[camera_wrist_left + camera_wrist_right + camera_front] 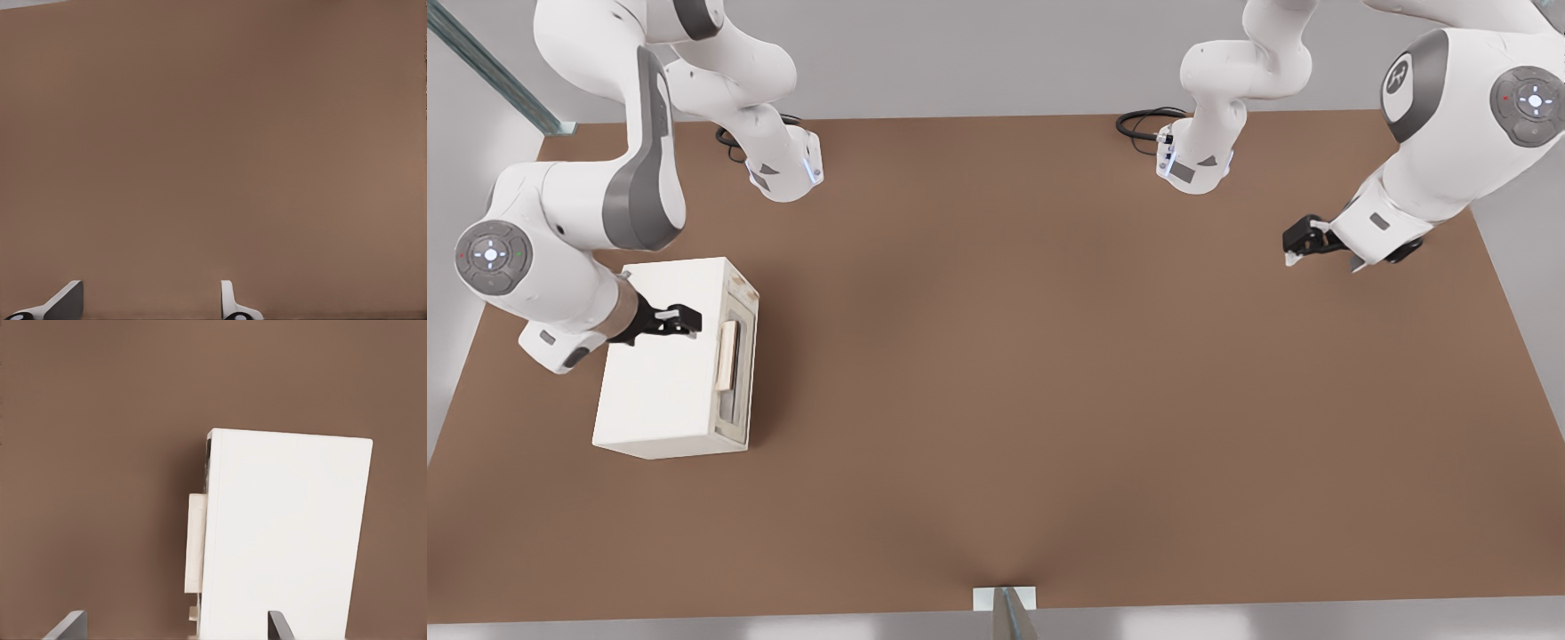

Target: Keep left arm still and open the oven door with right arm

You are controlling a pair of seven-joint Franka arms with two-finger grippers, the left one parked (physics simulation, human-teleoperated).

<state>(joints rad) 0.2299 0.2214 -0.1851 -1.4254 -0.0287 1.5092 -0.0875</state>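
Note:
The cream-white oven (660,373) stands on the brown table at the front view's left. Its door (740,369) faces the front view's right and lies flat against the box, with the tan bar handle (727,356) on it. My gripper (692,320) hovers over the oven's top, just short of the door edge and the handle, with its fingers open and nothing between them. In the right wrist view the oven's top (287,533) and the handle (195,550) lie below the gripper (175,628), whose fingertips (68,625) stand wide apart.
Both arm bases (787,169) (1193,160) stand at the far table edge with black cables (1143,120) beside them. The parked arm (1449,151) hangs over the front view's right side. A metal post (1009,613) stands at the near edge.

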